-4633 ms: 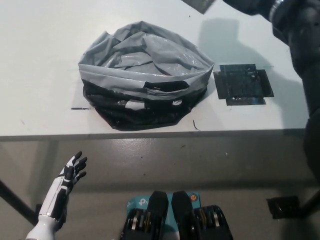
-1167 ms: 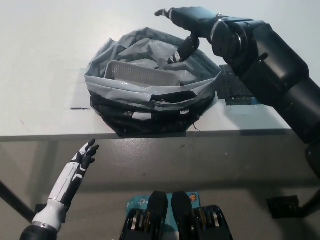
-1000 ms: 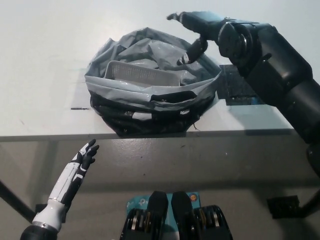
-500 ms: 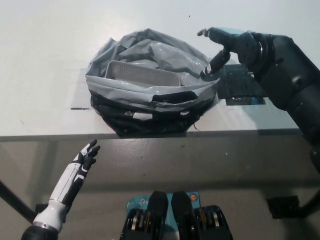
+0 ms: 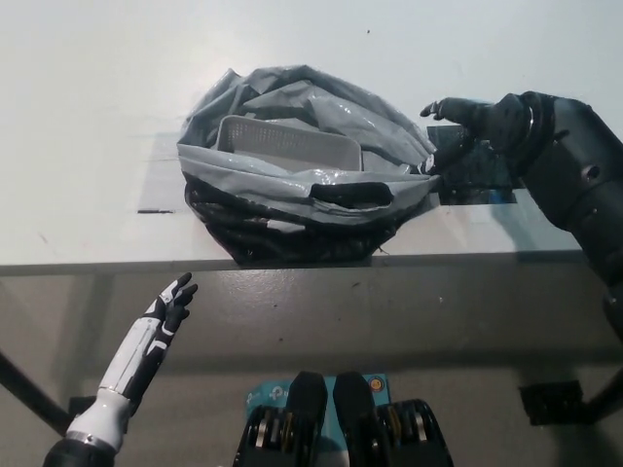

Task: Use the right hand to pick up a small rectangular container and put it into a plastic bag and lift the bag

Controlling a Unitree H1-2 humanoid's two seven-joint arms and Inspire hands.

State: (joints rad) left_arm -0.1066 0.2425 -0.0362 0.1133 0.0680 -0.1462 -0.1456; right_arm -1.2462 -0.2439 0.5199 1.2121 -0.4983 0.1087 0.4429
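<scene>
- The grey plastic bag [image 5: 302, 190] sat near the front edge of the white table [image 5: 88, 126], its mouth open and its black lower folds bunched against the tabletop.
- The small rectangular container [image 5: 288, 142], white with a mesh-like side, lay inside the bag toward its rear left, one long side tilted up against the bag wall.
- The black right robot hand [image 5: 465, 128] was at the bag's right rim, fingers spread at the rim; whether they actually gripped the plastic could not be told.
- A dark flat square plate [image 5: 479, 173] lay on the table just right of the bag, partly under that hand.
- The white left robot hand [image 5: 164, 318] rested below the table's front edge, released, its fingers spread and holding nothing.
</scene>
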